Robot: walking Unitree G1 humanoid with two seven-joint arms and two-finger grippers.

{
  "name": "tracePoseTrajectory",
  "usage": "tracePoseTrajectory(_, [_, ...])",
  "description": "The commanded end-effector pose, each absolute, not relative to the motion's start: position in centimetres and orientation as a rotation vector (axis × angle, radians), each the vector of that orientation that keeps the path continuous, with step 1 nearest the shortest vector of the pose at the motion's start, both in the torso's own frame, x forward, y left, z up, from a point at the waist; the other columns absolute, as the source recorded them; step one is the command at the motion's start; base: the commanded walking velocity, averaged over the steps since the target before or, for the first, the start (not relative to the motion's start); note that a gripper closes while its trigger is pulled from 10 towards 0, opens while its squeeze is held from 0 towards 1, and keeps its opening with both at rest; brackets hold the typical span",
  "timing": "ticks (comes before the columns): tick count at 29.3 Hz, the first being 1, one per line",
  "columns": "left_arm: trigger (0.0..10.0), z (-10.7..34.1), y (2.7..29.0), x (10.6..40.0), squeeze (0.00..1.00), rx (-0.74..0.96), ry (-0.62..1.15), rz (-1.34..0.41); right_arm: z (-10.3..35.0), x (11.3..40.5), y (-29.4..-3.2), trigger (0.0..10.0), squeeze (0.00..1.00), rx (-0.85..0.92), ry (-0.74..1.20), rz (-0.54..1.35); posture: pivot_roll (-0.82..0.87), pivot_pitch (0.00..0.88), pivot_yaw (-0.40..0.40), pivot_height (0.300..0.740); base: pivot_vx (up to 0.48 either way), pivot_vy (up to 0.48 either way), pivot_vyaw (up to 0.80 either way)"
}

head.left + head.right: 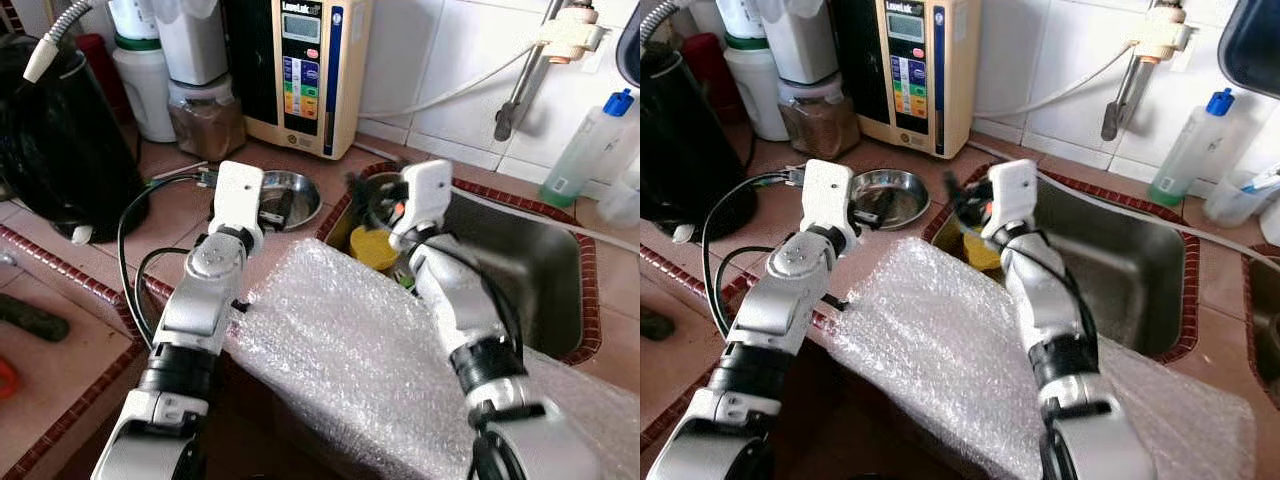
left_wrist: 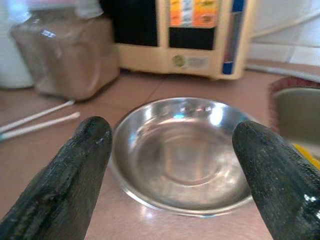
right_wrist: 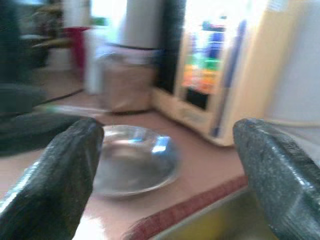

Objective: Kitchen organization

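Left gripper (image 2: 172, 165) fingers spread apart, hovering just before the steel dish (image 2: 182, 152) on the tiled counter (image 1: 175, 215); right gripper (image 3: 165, 160) likewise apart, over the sink (image 1: 1140, 270) rim, bubble wrap (image 1: 350, 350) beneath both arms

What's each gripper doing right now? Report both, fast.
Left gripper: open, empty, fingers either side of the steel dish.
Right gripper: open, empty, over the sink edge.
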State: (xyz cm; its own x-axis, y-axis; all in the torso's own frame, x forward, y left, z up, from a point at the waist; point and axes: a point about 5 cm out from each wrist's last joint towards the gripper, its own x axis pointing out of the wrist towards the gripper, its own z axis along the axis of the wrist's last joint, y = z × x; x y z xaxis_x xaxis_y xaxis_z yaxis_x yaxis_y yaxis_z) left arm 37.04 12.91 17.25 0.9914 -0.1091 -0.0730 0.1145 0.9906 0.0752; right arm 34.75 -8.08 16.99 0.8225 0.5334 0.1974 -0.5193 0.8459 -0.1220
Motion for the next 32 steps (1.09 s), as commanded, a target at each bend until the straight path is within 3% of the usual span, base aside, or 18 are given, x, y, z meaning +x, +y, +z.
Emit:
tracePoseTrajectory(1, [10.0,17.7,13.2,37.5,0.0,0.078,0.064,-0.082,18.2,34.1,-7.5,10.0,1.0,-0.075,-0.266,0.626,0.1,0.0,0.006,0.74,0.0,0.0,0.0])
tracePoseTrajectory(2, [10.0,17.6,13.3,37.6,0.0,0.079,0.067,-0.075,18.3,33.9,-7.4,10.0,1.0,-0.072,-0.268,0.64,0.1,0.0,0.008,0.74,0.0,0.0,0.0])
tracePoseTrajectory(3, [10.0,17.5,13.5,37.8,0.0,0.065,0.082,-0.061,18.5,33.5,-7.3,10.0,0.62,-0.068,-0.271,0.661,0.09,0.0,0.01,0.74,0.0,0.0,0.0])
tracePoseTrajectory(4, [10.0,17.4,13.7,37.9,0.0,0.053,0.092,-0.053,18.6,33.2,-7.2,10.0,0.62,-0.066,-0.272,0.673,0.09,0.0,0.011,0.74,0.0,0.0,0.0])
tracePoseTrajectory(5, [10.0,17.3,13.8,38.0,0.0,0.04,0.099,-0.043,18.6,32.9,-7.2,10.0,0.35,-0.065,-0.273,0.683,0.09,0.0,0.014,0.74,0.0,0.0,0.0])
tracePoseTrajectory(6, [10.0,17.1,13.9,38.1,0.0,0.021,0.113,-0.032,18.6,32.7,-7.3,10.0,0.35,-0.064,-0.27,0.689,0.09,0.0,0.014,0.74,0.0,0.0,0.0])
tracePoseTrajectory(7, [10.0,16.7,14.1,38.3,0.0,-0.006,0.136,-0.013,18.6,32.3,-7.4,10.0,0.19,-0.063,-0.259,0.695,0.08,0.0,0.016,0.74,0.0,0.0,0.0])
tracePoseTrajectory(16, [10.0,15.4,14.7,39.4,0.0,-0.228,0.25,0.064,17.9,30.9,-7.7,10.0,0.19,-0.073,-0.201,0.7,0.06,0.0,0.027,0.74,0.0,0.0,0.0])
tracePoseTrajectory(32, [10.0,14.6,13.7,40.0,0.0,-0.231,0.332,0.004,18.2,30.1,-7.1,10.0,0.2,-0.084,-0.176,0.689,0.04,0.0,0.056,0.74,0.0,0.0,0.0])
